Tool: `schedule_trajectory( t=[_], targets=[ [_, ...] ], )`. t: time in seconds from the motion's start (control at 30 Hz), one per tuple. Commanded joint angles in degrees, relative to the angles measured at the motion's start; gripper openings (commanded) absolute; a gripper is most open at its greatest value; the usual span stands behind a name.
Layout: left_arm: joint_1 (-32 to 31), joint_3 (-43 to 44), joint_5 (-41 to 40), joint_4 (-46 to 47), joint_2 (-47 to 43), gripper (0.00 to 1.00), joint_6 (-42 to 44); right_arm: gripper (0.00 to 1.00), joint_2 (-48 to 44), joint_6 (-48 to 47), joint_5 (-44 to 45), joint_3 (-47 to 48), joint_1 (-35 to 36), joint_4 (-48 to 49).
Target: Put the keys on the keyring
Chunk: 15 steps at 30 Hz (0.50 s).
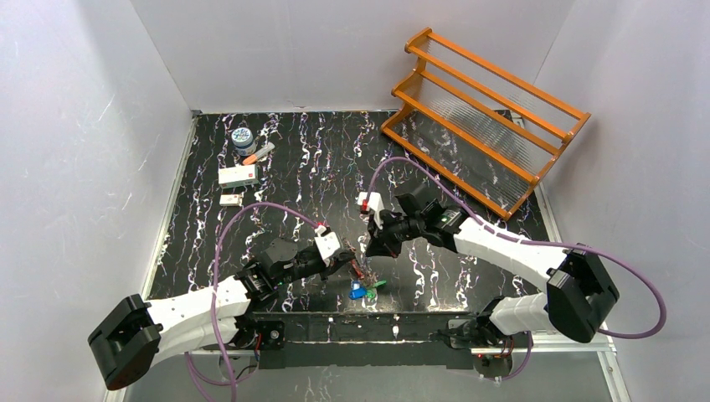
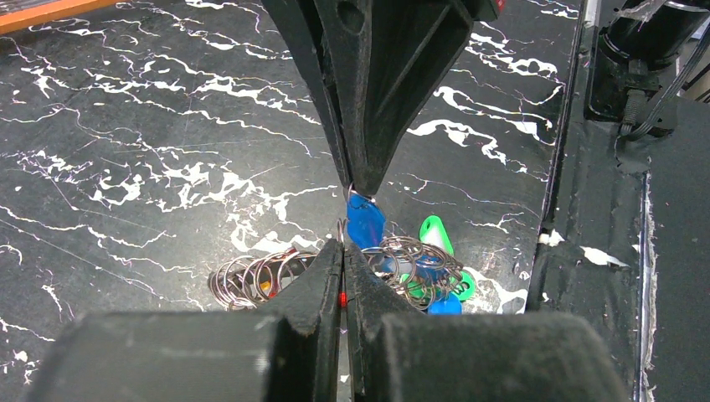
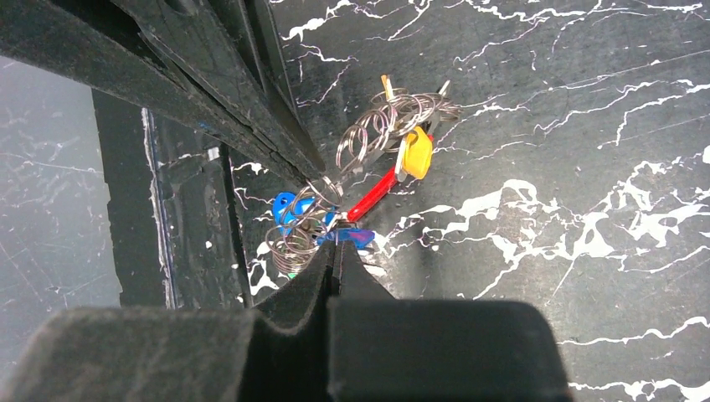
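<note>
The keyring (image 2: 416,266) is a tangle of thin silvery wire loops hanging just above the black marbled table, with green (image 2: 435,234), blue, red (image 3: 373,193) and yellow (image 3: 416,152) plastic tags. My left gripper (image 2: 343,244) is shut, and a strand of the ring's wire pokes out at its tips. My right gripper (image 3: 337,248) meets it tip to tip and is shut on a blue plastic piece (image 2: 365,222). I cannot tell whether that piece is a key's head or a tag. No bare key blade shows clearly. In the top view both grippers (image 1: 356,266) (image 1: 369,251) sit at the table's front middle.
An orange wooden rack (image 1: 486,117) stands at the back right. A small jar (image 1: 243,138), a marker (image 1: 258,154) and two small white boxes (image 1: 237,175) lie at the back left. The black front rail (image 1: 368,325) runs just in front of the hanging tags.
</note>
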Motion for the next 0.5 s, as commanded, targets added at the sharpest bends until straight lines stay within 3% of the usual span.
schedule_trajectory(
  t=[0.0,0.47],
  targets=[
    [-0.23,2.52,1.20,1.55,-0.07,0.00,0.51,0.01,0.32,-0.71,-1.90,3.10,1.08,2.58],
    [-0.28,2.68,1.30,1.60,0.18,0.00,0.29,0.01,2.07,-0.45,-2.83,4.91,2.49,4.11]
  ],
)
